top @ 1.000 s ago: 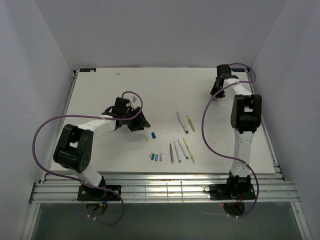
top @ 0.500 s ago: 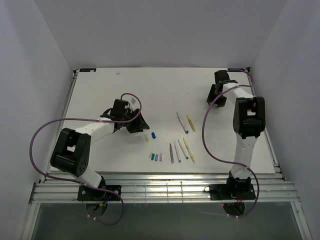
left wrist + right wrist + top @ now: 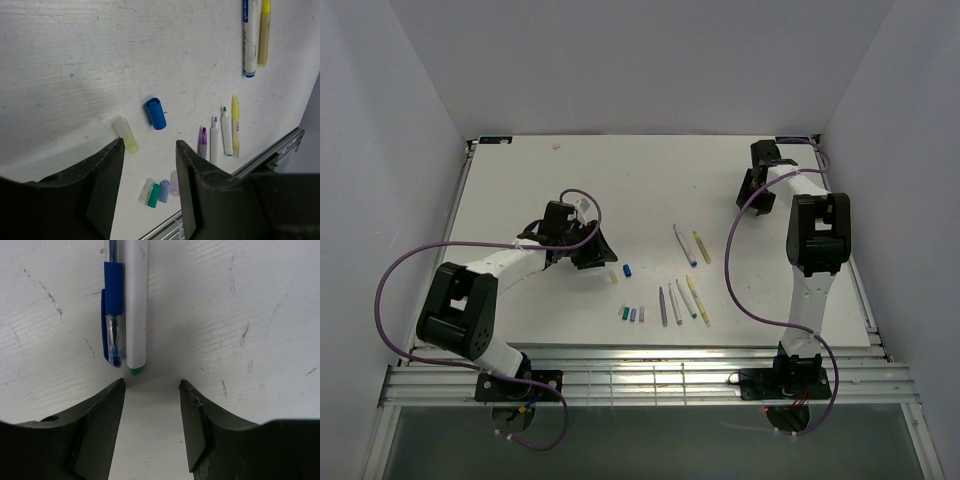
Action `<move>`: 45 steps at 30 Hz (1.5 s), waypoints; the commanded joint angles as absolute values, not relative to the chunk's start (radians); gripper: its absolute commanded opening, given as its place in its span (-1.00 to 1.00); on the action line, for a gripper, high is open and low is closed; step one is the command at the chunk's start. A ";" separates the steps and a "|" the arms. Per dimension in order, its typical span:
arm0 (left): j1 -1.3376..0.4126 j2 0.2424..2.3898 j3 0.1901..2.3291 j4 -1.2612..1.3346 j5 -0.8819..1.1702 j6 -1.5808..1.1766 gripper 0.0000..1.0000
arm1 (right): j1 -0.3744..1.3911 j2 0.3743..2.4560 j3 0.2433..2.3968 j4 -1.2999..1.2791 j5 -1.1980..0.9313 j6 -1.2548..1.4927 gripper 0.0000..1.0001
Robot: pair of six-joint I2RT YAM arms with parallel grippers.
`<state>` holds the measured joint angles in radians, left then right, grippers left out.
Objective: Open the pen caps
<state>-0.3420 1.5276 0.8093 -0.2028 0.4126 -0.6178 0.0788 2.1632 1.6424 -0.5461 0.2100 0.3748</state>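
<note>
My left gripper (image 3: 592, 247) is open and empty, hovering left of a loose pale yellow cap (image 3: 125, 135) and a blue cap (image 3: 155, 113). Nearer the front lie more caps in a cluster (image 3: 161, 190): whitish, green, bluish and purple. Beside them is a row of uncapped pens (image 3: 220, 137) with purple, white, green and yellow tips. Two more pens (image 3: 255, 35) lie further back. In the top view the caps (image 3: 620, 272) and pens (image 3: 680, 300) sit mid-table. My right gripper (image 3: 150, 382) is open and empty at the far right (image 3: 752, 187), just short of a white green-ended pen (image 3: 136, 305) and a blue capped ballpoint (image 3: 112, 320).
The white table (image 3: 520, 180) is walled on three sides. A metal rail (image 3: 640, 375) runs along the front edge near the cap cluster. Purple cables (image 3: 410, 260) loop from both arms.
The left arm's elbow has swung left and its gripper has shifted slightly. The right wrist has moved a little at the back right. Pens and caps have not moved.
</note>
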 commanded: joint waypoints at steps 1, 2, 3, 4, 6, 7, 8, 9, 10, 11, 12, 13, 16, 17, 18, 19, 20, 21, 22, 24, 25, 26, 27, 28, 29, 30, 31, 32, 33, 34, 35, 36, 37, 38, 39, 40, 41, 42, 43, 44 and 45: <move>-0.336 1.479 0.802 -0.196 0.430 -0.604 0.11 | 0.063 2.243 1.670 -0.624 0.236 0.373 0.08; -0.336 1.477 0.801 -0.198 0.428 -0.603 0.12 | 0.061 2.247 1.684 -0.630 0.244 0.373 0.08; -0.336 1.477 0.799 -0.196 0.429 -0.603 0.11 | 0.061 2.252 1.689 -0.634 0.248 0.373 0.08; -0.334 1.476 0.796 -0.196 0.428 -0.603 0.11 | 0.060 2.259 1.690 -0.632 0.245 0.373 0.08; -0.333 1.473 0.790 -0.195 0.429 -0.604 0.12 | 0.058 2.269 1.706 -0.634 0.242 0.365 0.08; -0.333 1.473 0.788 -0.195 0.430 -0.603 0.11 | 0.058 2.281 1.712 -0.632 0.242 0.361 0.07; -0.333 1.471 0.788 -0.193 0.430 -0.603 0.11 | 0.057 2.286 1.718 -0.634 0.241 0.356 0.07; -0.331 1.471 0.787 -0.193 0.431 -0.603 0.11 | 0.057 2.292 1.733 -0.635 0.242 0.351 0.06; -0.331 1.473 0.787 -0.192 0.431 -0.603 0.11 | 0.057 2.302 1.741 -0.635 0.239 0.347 0.05; -0.333 1.473 0.788 -0.190 0.430 -0.601 0.11 | 0.055 2.307 1.747 -0.635 0.226 0.345 0.04; -0.330 1.476 0.788 -0.190 0.431 -0.601 0.11 | 0.054 2.312 1.758 -0.635 0.221 0.342 0.04; -0.331 1.480 0.788 -0.189 0.433 -0.601 0.11 | 0.055 2.316 1.762 -0.634 0.213 0.341 0.03; -0.330 1.486 0.792 -0.184 0.436 -0.604 0.11 | 0.054 2.327 1.779 -0.634 0.190 0.330 0.02; -0.330 1.488 0.792 -0.183 0.436 -0.606 0.11 | 0.054 2.330 1.785 -0.637 0.189 0.330 0.02; -0.330 1.489 0.793 -0.183 0.436 -0.606 0.11 | 0.052 2.332 1.789 -0.637 0.189 0.333 0.01; -0.330 1.491 0.795 -0.183 0.436 -0.606 0.11 | 0.048 2.333 1.795 -0.637 0.186 0.337 0.01; -0.330 1.491 0.795 -0.183 0.436 -0.606 0.11 | 0.045 2.335 1.799 -0.637 0.184 0.347 0.01; -0.330 1.493 0.795 -0.183 0.436 -0.606 0.11 | 0.043 2.342 1.805 -0.637 0.181 0.350 0.00; -0.330 1.494 0.796 -0.181 0.437 -0.607 0.12 | 0.040 2.347 1.824 -0.641 0.176 0.351 -0.02; -0.330 1.497 0.798 -0.184 0.437 -0.607 0.11 | 0.040 2.374 1.854 -0.658 0.170 0.354 -0.08; -0.330 1.496 0.798 -0.187 0.437 -0.607 0.11 | 0.040 2.385 1.885 -0.669 0.169 0.354 -0.10; -0.328 1.496 0.799 -0.187 0.436 -0.607 0.11 | 0.040 2.394 1.894 -0.684 0.169 0.348 -0.13; -0.328 1.494 0.801 -0.189 0.436 -0.607 0.11 | 0.038 2.408 1.902 -0.692 0.169 0.347 -0.19; -0.330 1.496 0.802 -0.190 0.434 -0.607 0.11 | 0.041 2.414 1.910 -0.699 0.170 0.345 -0.23; -0.330 1.497 0.804 -0.193 0.434 -0.609 0.11 | 0.040 2.416 1.917 -0.713 0.175 0.345 -0.26; -0.328 1.497 0.808 -0.195 0.434 -0.612 0.11 | 0.040 2.418 1.911 -0.718 0.178 0.348 -0.32; -0.330 1.497 0.811 -0.198 0.436 -0.614 0.11 | 0.040 2.416 1.905 -0.719 0.176 0.350 -0.34; -0.328 1.497 0.815 -0.202 0.436 -0.615 0.11 | 0.040 2.411 1.884 -0.719 0.176 0.350 -0.36; -0.330 1.494 0.822 -0.206 0.437 -0.617 0.11 | 0.041 2.401 1.872 -0.719 0.178 0.350 -0.42; -0.330 1.496 0.825 -0.210 0.439 -0.617 0.11 | 0.040 2.393 1.856 -0.721 0.179 0.354 -0.45; -0.328 1.493 0.831 -0.219 0.439 -0.617 0.11 | 0.041 2.387 1.842 -0.719 0.186 0.357 -0.49; -0.328 1.493 0.836 -0.225 0.439 -0.615 0.11 | 0.040 2.373 1.815 -0.719 0.190 0.359 -0.56; -0.328 1.490 0.847 -0.233 0.439 -0.614 0.11 | 0.040 2.369 1.803 -0.719 0.192 0.362 -0.58; -0.328 1.489 0.854 -0.248 0.437 -0.612 0.11 | 0.040 2.361 1.789 -0.719 0.196 0.364 -0.60; -0.330 1.486 0.861 -0.256 0.437 -0.609 0.11 | 0.040 2.349 1.767 -0.721 0.199 0.365 -0.65; -0.328 1.483 0.873 -0.267 0.437 -0.609 0.11 | 0.040 2.341 1.755 -0.721 0.199 0.367 -0.67; -0.328 1.483 0.879 -0.282 0.437 -0.609 0.11 | 0.040 2.336 1.744 -0.722 0.199 0.368 -0.70; -0.328 1.480 0.884 -0.291 0.437 -0.609 0.11 | 0.040 2.321 1.734 -0.721 0.199 0.371 -0.78; -0.330 1.473 0.888 -0.308 0.439 -0.612 0.11 | 0.040 2.313 1.712 -0.721 0.201 0.373 -0.81; -0.330 1.470 0.893 -0.316 0.440 -0.617 0.11 | 0.040 2.304 1.701 -0.719 0.199 0.374 -0.83; -0.328 1.465 0.896 -0.322 0.445 -0.621 0.11 | 0.038 2.284 1.691 -0.719 0.199 0.376 -0.85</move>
<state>-0.3347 1.5162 0.8577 -0.2764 0.4213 -0.6189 0.0387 2.2543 1.7782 -0.5663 0.2115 0.3622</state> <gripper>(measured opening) 0.558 0.216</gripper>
